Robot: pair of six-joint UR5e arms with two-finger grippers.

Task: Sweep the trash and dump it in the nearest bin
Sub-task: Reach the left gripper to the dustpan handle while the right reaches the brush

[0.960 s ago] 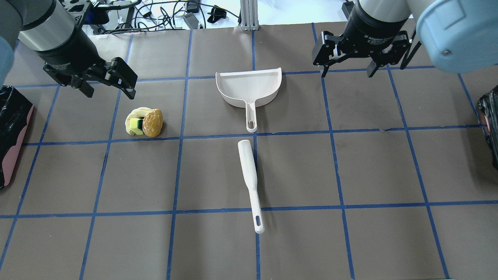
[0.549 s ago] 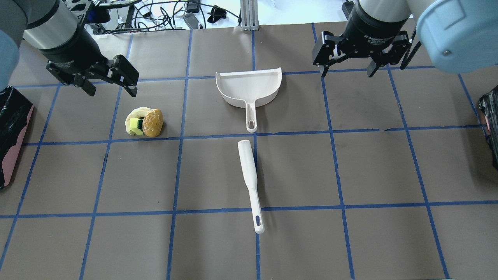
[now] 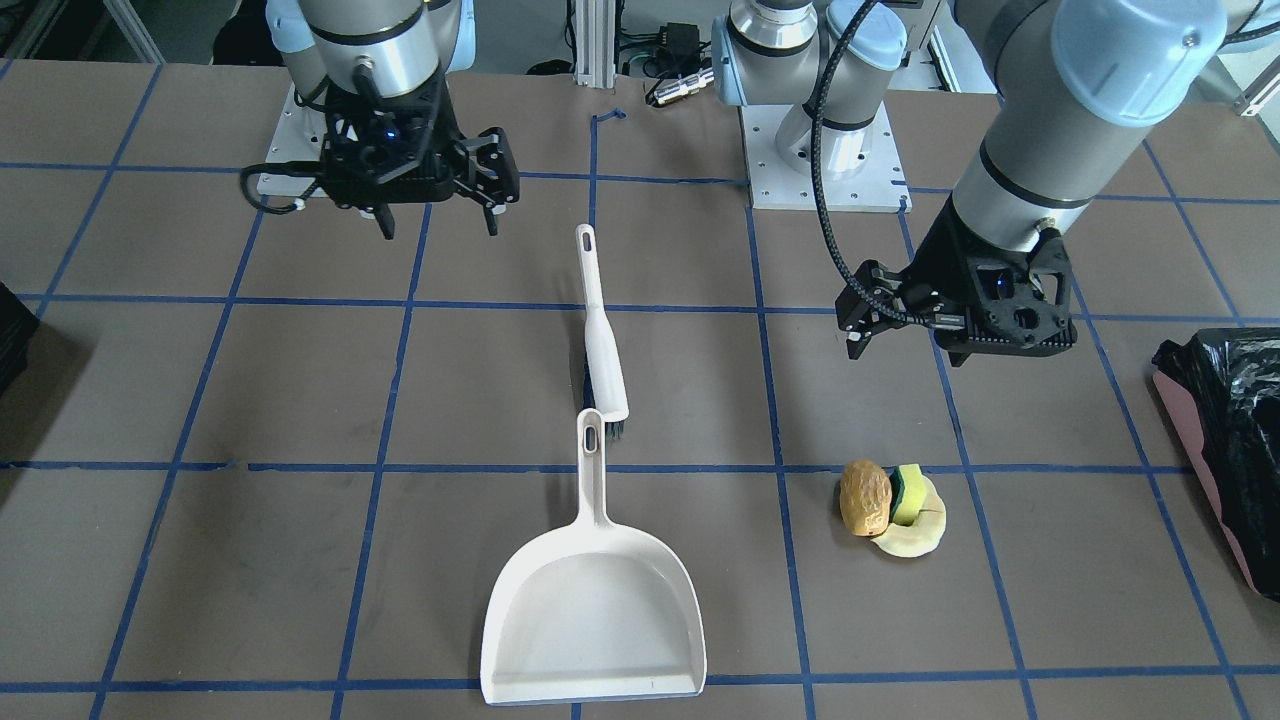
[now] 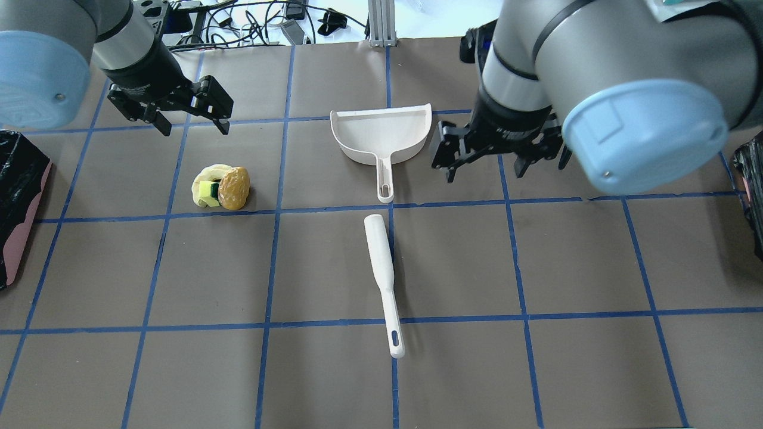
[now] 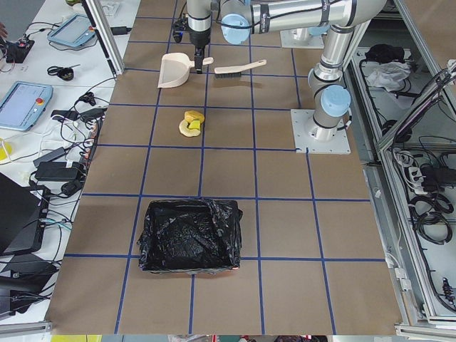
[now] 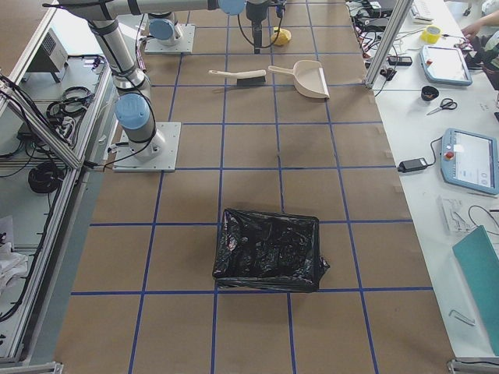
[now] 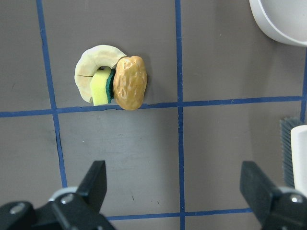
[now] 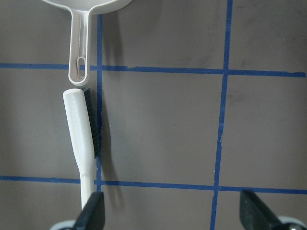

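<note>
Left tool (image 4: pixel 195 128) spread wide near trash (image 4: pixel 220 187), right tool (image 4: pixel 486 174) spread beside dustpan (image 4: pixel 381 134)

Smooth plastic dustpan (image 4: pixel 381 134) and brush (image 4: pixel 381 262), matt brown table covering (image 4: pixel 572 262), glossy crinkled black bag (image 4: pixel 18 164) lining the bin (image 4: pixel 19 244).

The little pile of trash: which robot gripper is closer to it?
Left. The left gripper hovers open above the table close by the trash; the right gripper hangs far off, on the dustpan's other side.
</note>
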